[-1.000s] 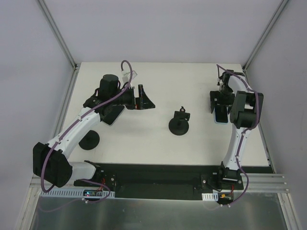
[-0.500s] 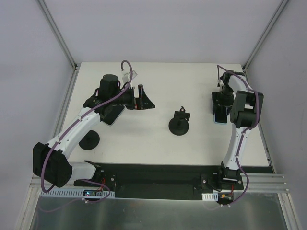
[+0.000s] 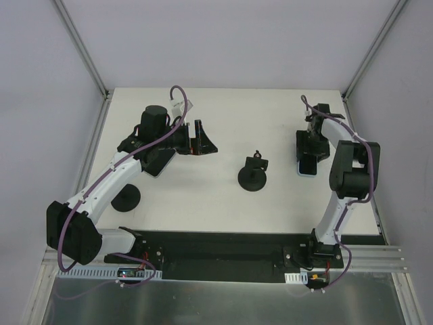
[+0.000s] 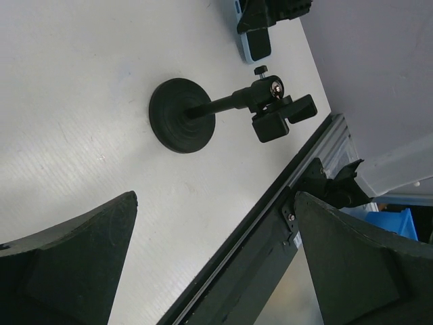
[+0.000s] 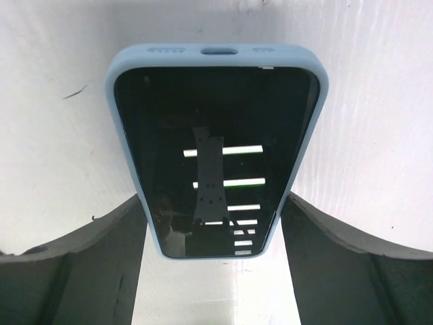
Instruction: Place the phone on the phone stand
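Observation:
The phone (image 3: 160, 163), dark with a thin white rim, lies flat on the table at the left, partly under my left arm. My left gripper (image 3: 203, 139) hovers just right of it, open and empty (image 4: 215, 203). The phone stand (image 3: 254, 177) stands mid-table on its round base (image 4: 181, 116), its clamp cradle (image 4: 277, 114) empty. At the far right my right gripper (image 3: 310, 150) is shut on a light-blue-cased phone (image 5: 215, 145), its fingers (image 5: 122, 230) pressed against both long sides of the case.
A second black disc base (image 3: 126, 198) sits near the left arm's lower link. The light-blue-cased phone (image 4: 256, 42) shows beyond the stand in the left wrist view. The table's black front rail (image 3: 223, 247) runs along the near edge.
The right jaws have closed in onto the light-blue-cased phone. The right arm's elbow has swung outward to the right. The left arm has not moved.

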Available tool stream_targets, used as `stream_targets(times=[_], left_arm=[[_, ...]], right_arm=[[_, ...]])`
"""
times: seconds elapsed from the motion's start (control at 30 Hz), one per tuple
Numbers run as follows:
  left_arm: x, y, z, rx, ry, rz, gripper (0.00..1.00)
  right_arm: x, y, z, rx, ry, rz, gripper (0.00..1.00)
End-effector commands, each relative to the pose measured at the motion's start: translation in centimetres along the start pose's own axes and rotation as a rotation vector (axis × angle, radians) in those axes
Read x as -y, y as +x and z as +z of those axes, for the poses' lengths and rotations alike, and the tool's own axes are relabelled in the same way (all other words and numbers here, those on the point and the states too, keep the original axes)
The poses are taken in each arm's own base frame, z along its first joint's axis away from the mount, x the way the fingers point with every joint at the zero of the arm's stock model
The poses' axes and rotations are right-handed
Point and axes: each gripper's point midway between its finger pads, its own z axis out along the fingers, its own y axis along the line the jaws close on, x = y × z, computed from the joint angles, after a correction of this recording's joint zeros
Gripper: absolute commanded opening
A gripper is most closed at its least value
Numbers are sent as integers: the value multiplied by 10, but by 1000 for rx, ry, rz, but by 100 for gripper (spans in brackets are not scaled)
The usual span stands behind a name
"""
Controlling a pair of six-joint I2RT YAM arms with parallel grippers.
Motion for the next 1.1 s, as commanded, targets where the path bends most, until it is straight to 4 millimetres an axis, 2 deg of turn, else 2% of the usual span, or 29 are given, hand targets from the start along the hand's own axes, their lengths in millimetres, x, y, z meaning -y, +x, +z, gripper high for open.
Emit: stream_targets(times=[0.0,0.03,0.07,0.1,0.17,0.2,0.27,0.3,0.33,0.37,0.4,0.47,0.53,0.6,0.63,0.7,0.73,0.8,0.83,0.87,0.9,0.97,1.07], left_arm=[[12,-8,-3,20,27,52,99],[13,-7,-3,18,31,51,99],[12,-7,-3,19,27,50,99],[12,-8,-4,22,25,52,99],[11,-9,-4,25,21,62,99],[10,-8,-3,23,18,61,99],[9,-7,0,11,22,52,99],[12,-5,1,-3,42,46,99],[13,-5,1,-13,52,39,99],[13,-4,3,-23,59,34,99],[13,-4,4,-25,63,33,99],[12,-4,6,-28,61,29,99],[15,-8,5,-25,69,26,99],[20,-12,5,-22,80,9,99],[29,-18,2,-15,100,-18,99],[40,-26,0,-10,126,-37,99],[51,-37,-4,12,142,-36,99],[54,-49,-9,46,137,-39,99],[57,-58,-14,71,135,-41,99],[51,-65,-18,99,114,-46,99],[50,-70,-21,116,108,-41,99],[43,-82,-29,150,92,-35,99],[39,-87,-40,166,101,5,99]], right_arm=[[-6,-42,-43,314,-23,44,17],[-10,-49,-45,356,-46,39,16],[-14,-50,-49,384,-58,27,15],[-17,-43,-52,406,-63,10,16],[-23,-51,-63,498,-68,-15,17],[-22,-47,-73,539,-66,-25,18],[-34,-57,-91,642,-77,-64,18],[-37,-61,-112,715,-81,-76,18],[-40,-66,-121,777,-88,-96,18],[-54,-68,-135,829,-124,-135,18],[-58,-69,-158,909,-132,-160,18],[-77,-76,-190,1034,-158,-235,17],[-95,-80,-233,1149,-203,-285,15],[-108,-80,-262,1231,-246,-319,14],[-123,-80,-280,1291,-297,-358,14],[-138,-77,-305,1369,-348,-395,14],[-154,-75,-320,1419,-391,-426,14],[-170,-73,-343,1475,-438,-470,14],[-185,-68,-350,1478,-470,-507,14],[-193,-69,-365,1499,-488,-539,14],[-202,-63,-362,1472,-500,-598,13],[-225,-51,-370,1471,-540,-673,12],[-257,-25,-374,1468,-598,-808,12]])
